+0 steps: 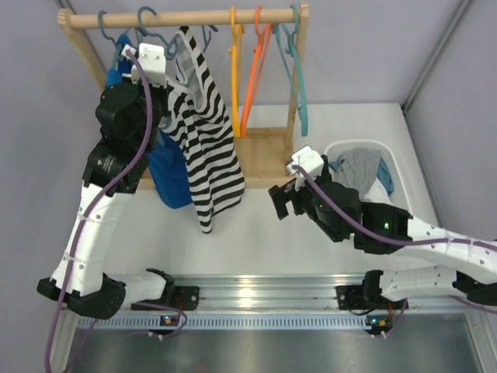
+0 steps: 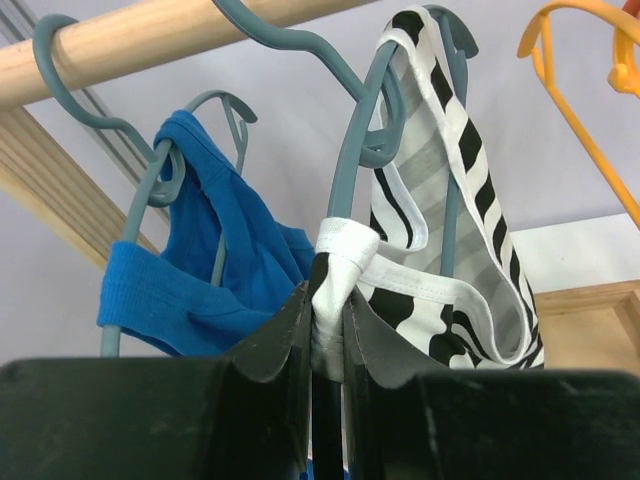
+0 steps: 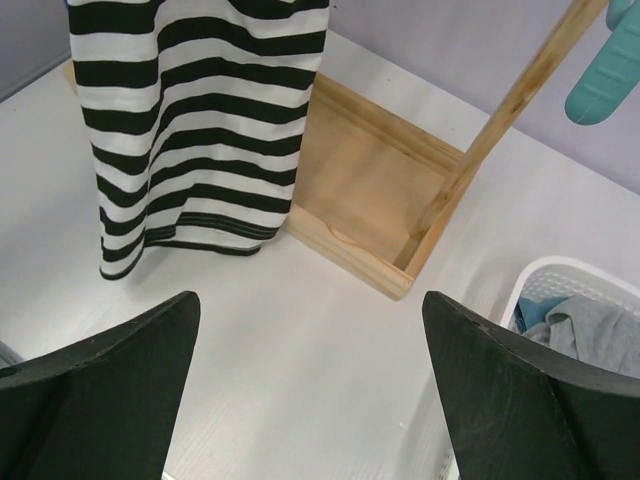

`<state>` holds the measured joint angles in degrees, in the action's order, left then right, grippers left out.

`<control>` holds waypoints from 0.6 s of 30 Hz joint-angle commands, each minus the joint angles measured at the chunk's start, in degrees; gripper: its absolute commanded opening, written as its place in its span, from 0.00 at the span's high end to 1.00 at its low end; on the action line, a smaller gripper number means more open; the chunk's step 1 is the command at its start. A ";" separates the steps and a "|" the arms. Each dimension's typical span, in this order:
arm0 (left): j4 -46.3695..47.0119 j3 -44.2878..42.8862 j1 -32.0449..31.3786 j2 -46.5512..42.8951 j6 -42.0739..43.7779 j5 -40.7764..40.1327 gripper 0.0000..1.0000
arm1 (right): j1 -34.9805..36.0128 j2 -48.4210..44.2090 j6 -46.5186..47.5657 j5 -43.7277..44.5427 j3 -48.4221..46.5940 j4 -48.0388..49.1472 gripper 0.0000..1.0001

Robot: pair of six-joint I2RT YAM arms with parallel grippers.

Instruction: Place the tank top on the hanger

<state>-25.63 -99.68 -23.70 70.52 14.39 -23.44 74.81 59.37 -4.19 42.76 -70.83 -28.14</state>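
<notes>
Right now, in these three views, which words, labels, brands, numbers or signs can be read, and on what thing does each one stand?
None: no text can be read in any view.
The black-and-white striped tank top, the slate blue-grey plastic hanger, the wooden rail and the white plastic basket show no label or print.
The arm bases show only small lights; any marking is too small to read.

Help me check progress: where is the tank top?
Top view, left: the tank top hangs below the rail beside the blue top, a strap pinched in the left gripper.

No readable text, labels, brands or numbers anywhere in these views.
</notes>
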 commanded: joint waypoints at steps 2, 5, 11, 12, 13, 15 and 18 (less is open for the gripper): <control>1.73 -5.87 2.08 1.28 0.81 2.43 1.00 | -1.24 -0.14 1.11 -1.89 0.08 3.09 0.08; 1.20 -7.63 3.57 2.78 0.55 3.66 1.00 | -1.50 0.13 1.20 -2.51 0.43 3.62 0.08; 0.49 -8.43 7.09 4.36 -0.77 6.56 1.00 | -2.12 0.30 1.46 -3.91 0.95 4.06 0.07; 0.84 -8.17 7.61 4.27 -0.60 7.35 1.00 | -2.21 0.48 1.55 -3.92 0.95 4.06 0.07; 0.84 -8.08 8.05 4.36 -0.77 7.62 1.00 | -2.21 0.65 1.64 -4.26 0.78 4.06 0.07; 1.02 -8.16 9.55 4.63 -1.03 9.11 1.00 | -2.47 0.83 1.72 -4.79 0.87 4.06 0.07; 0.93 -8.86 11.13 5.24 -1.56 10.25 1.00 | -2.73 1.36 1.46 -5.67 0.95 4.06 0.07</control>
<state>-28.29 -105.54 -14.15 76.05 13.91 -15.70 72.84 60.29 -3.42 38.65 -69.73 -26.26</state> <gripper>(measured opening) 0.189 0.929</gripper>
